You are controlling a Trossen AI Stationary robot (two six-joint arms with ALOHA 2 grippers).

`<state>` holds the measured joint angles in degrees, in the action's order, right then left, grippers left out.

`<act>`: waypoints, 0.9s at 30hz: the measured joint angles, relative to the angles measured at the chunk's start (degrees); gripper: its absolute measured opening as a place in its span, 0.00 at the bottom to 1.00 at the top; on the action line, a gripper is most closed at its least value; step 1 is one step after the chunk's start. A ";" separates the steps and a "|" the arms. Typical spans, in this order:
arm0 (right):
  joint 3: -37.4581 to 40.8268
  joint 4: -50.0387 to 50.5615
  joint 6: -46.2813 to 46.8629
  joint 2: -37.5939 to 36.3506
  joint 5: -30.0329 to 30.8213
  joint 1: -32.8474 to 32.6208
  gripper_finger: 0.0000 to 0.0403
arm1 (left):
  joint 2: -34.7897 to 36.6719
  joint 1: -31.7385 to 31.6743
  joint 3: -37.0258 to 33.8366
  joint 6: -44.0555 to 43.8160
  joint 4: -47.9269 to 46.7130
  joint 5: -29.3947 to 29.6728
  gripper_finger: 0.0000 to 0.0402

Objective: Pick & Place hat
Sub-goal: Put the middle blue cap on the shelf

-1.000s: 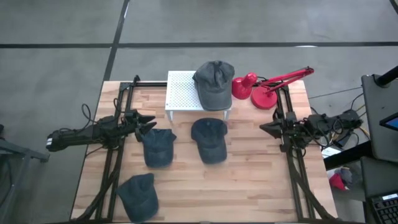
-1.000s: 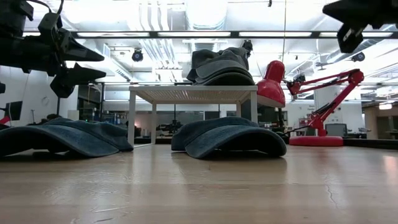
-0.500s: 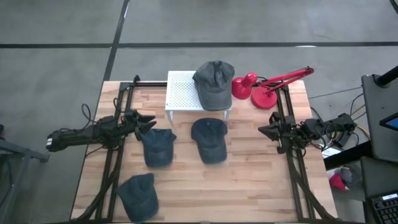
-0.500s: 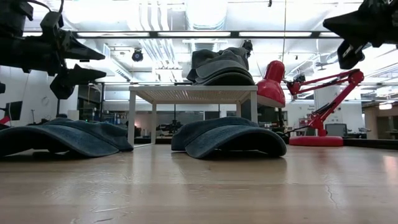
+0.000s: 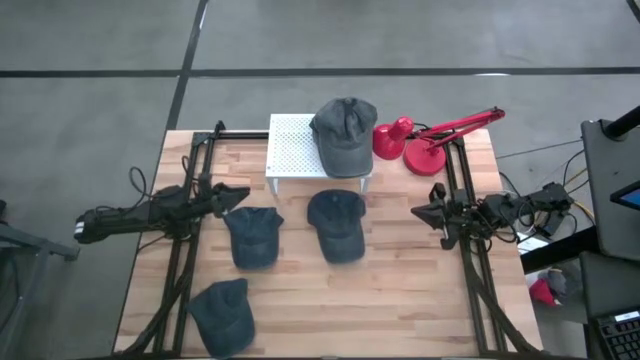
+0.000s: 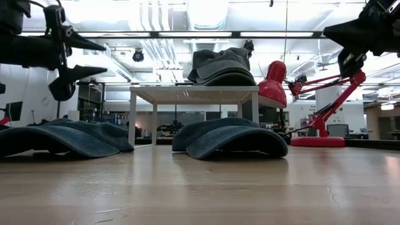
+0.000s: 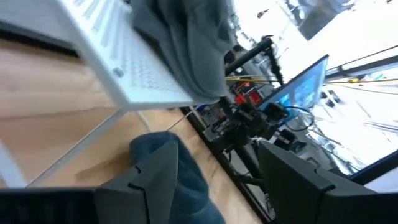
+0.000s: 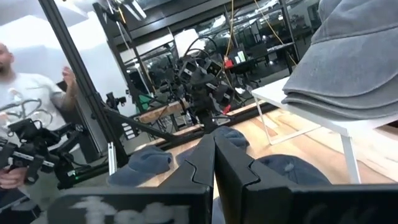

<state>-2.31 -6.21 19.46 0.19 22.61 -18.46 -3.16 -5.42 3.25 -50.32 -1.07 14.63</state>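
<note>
A stack of grey caps (image 5: 343, 135) sits on a white perforated stand (image 5: 290, 150) at the far middle of the table, also seen in the low view (image 6: 219, 65). Three blue caps lie crown up on the wood: one left of centre (image 5: 253, 237), one at the centre (image 5: 337, 225), one at the near left (image 5: 222, 312). My left gripper (image 5: 240, 194) hovers open above the table, just left of the left-centre cap (image 7: 180, 183), fingers pointing right. My right gripper (image 5: 430, 213) hangs shut in the air right of the centre cap (image 8: 286, 168), pointing left.
A red desk lamp (image 5: 425, 140) stands at the far right, next to the stand. Dark arm frames run along both table sides (image 5: 470, 270). A person (image 8: 18, 93) stands beyond the table's left side. Bare wood lies along the near edge (image 5: 380, 310).
My left gripper has rolled about its wrist, so its fingers now stand one above the other, and it has risen slightly. My right gripper has sunk a little, almost straight down, staying shut. The caps have not moved.
</note>
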 joint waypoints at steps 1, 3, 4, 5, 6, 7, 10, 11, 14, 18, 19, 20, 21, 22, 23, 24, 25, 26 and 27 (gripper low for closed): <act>0.00 -0.03 -0.02 -0.08 -0.01 0.00 0.02 | 0.00 0.01 0.00 0.62 0.80 -0.20 0.55; 0.00 -0.07 -0.20 -0.09 -0.03 0.00 0.02 | 0.02 0.01 0.08 1.87 2.08 -0.20 0.55; 0.00 -0.02 -0.20 -0.05 -0.04 0.00 0.02 | 0.00 0.01 0.30 2.51 2.13 -0.20 0.55; 0.00 0.00 -0.20 -0.02 -0.04 0.00 0.02 | -0.04 0.01 0.63 2.98 2.15 -0.22 0.55; 0.00 -0.01 -0.20 -0.01 -0.04 0.00 0.02 | -0.10 0.00 1.08 3.52 2.15 -0.22 0.55; 0.00 -0.01 -0.20 -0.05 -0.07 0.00 0.02 | -0.21 0.00 1.64 4.17 2.17 -0.46 0.55; 0.00 -0.01 -0.20 -0.07 -0.09 0.00 0.02 | -1.32 0.01 3.70 6.60 2.17 -1.68 0.55; 0.00 0.01 -0.20 -0.07 -0.09 0.00 0.02 | -1.95 0.01 4.57 7.24 2.09 -2.10 0.55; 0.00 -0.01 -0.20 -0.07 -0.09 0.00 0.02 | -4.80 0.01 7.52 9.53 1.44 -2.48 0.55; 0.00 0.01 -0.20 -0.07 -0.09 0.00 0.02 | -10.83 0.10 12.04 12.31 -0.88 -2.81 0.55; 0.00 0.01 -0.21 -0.07 -0.09 0.00 0.02 | -12.64 0.12 13.39 12.82 -2.30 -2.82 0.55; 0.00 0.04 -0.21 -0.07 -0.09 0.00 0.02 | -14.52 0.15 14.87 13.15 -4.24 -2.82 0.55; 0.00 0.07 -0.28 -0.07 -0.09 0.00 0.02 | -16.42 0.20 16.38 13.25 -6.46 -2.82 0.55; 0.00 0.11 -0.40 -0.07 -0.09 0.02 0.02 | -18.32 0.27 17.98 13.40 -9.03 -2.82 0.55; 0.00 0.19 -0.45 -0.07 -0.09 0.02 0.02 | -20.40 0.30 19.77 13.44 -11.93 -2.84 0.55; 0.00 0.27 -0.50 -0.07 -0.09 0.02 0.02 | -22.38 0.30 21.55 13.44 -14.83 -2.84 0.55; 0.00 0.32 -0.59 -0.07 -0.08 0.02 0.02 | -24.40 0.30 23.34 13.42 -17.76 -2.84 0.55; 0.00 0.37 -0.61 -0.03 -0.07 0.02 0.02 | -26.34 0.30 25.13 13.41 -20.77 -2.84 0.55; 0.00 0.41 -0.61 0.01 -0.07 0.02 0.02 | -28.12 0.30 26.77 13.35 -23.50 -2.84 0.55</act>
<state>-2.31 -5.80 18.85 0.21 22.55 -18.44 -31.28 -5.13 30.02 -36.97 -24.57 11.80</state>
